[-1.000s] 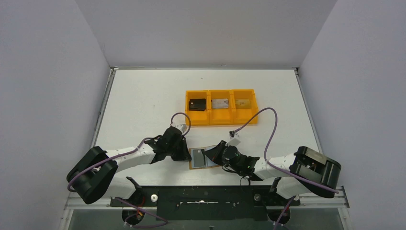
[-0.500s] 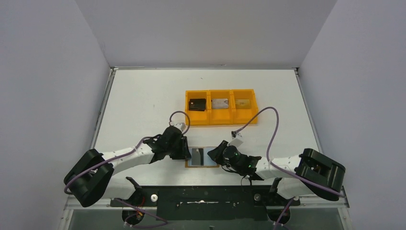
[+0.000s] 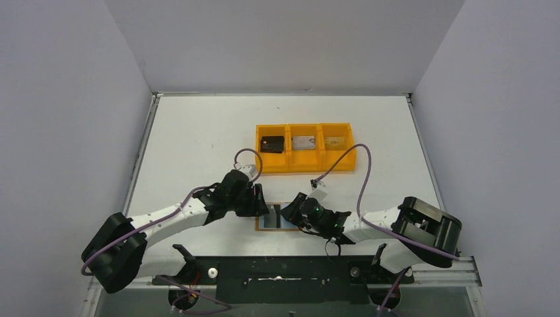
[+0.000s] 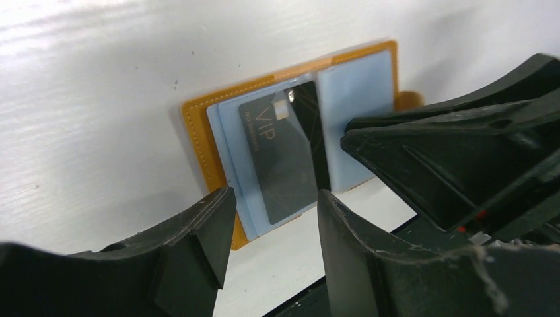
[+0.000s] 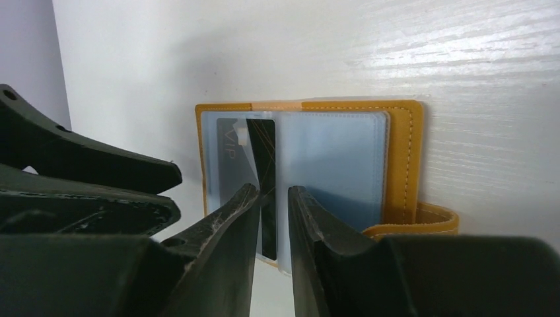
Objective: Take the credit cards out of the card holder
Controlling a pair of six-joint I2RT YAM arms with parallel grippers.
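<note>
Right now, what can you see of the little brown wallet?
The card holder lies open and flat on the white table, near the robot's edge. It looks like tan leather with pale stitching, cloudy blue-grey pockets inside and a strap tab at one side. A dark card marked VIP lies on one half.

The card holder (image 3: 276, 218) at the worktop's (image 3: 198, 132) near edge is hemmed in closely, with the left hand (image 4: 274, 218) at its 9 o'clock and the right hand (image 5: 272, 205) at 3 o'clock. An orange tray (image 3: 305, 167) stands well apart at 12 o'clock, with bare passage between. There is open room towards 10 and 11 o'clock.
</note>
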